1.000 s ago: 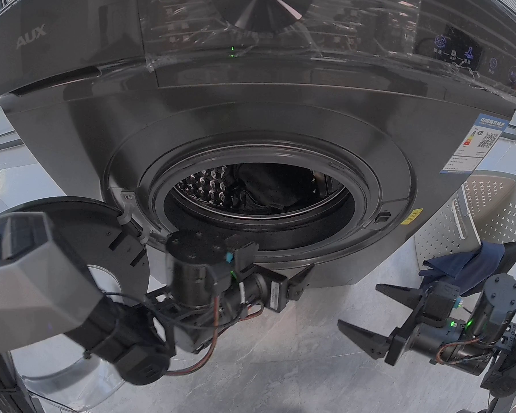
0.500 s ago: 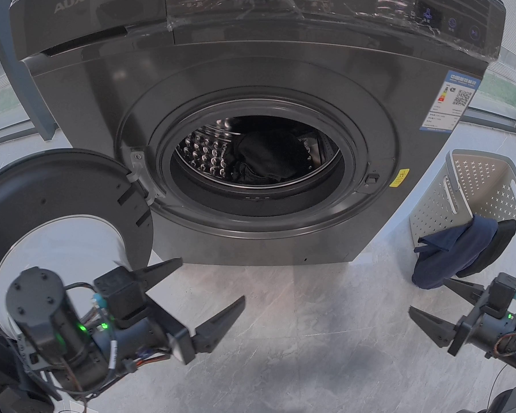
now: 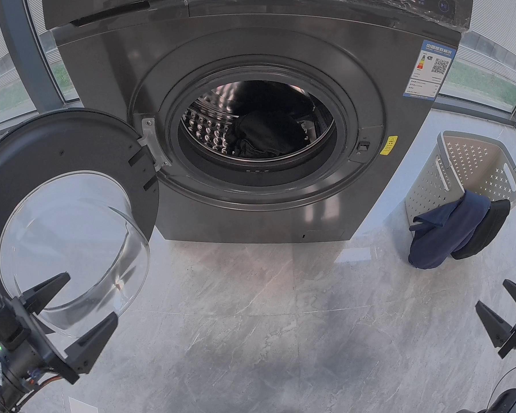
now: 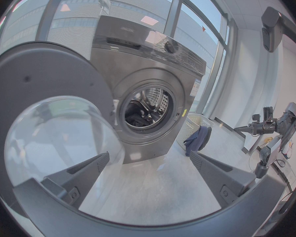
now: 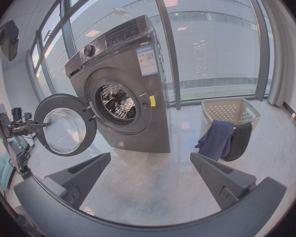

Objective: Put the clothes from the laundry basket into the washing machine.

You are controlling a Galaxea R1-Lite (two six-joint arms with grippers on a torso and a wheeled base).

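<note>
The view has drawn back from the washing machine (image 3: 241, 35), and the left fingers (image 3: 92, 339) have come away from the drum's mouth; they are now low beside the open door (image 3: 57, 144). The right fingers (image 3: 493, 325) have dropped back too. A blue garment (image 3: 444, 233) and a black garment (image 3: 487, 230) hang over the laundry basket (image 3: 476, 144) rim, ahead of the right fingers and well apart from them. Dark clothes (image 3: 264, 133) already lie in the drum, far ahead of both pairs. Both pairs stand apart and hold nothing. The step looks like a return for the next piece: the right fingers would need to reach the rim and close on the draped cloth.
</note>
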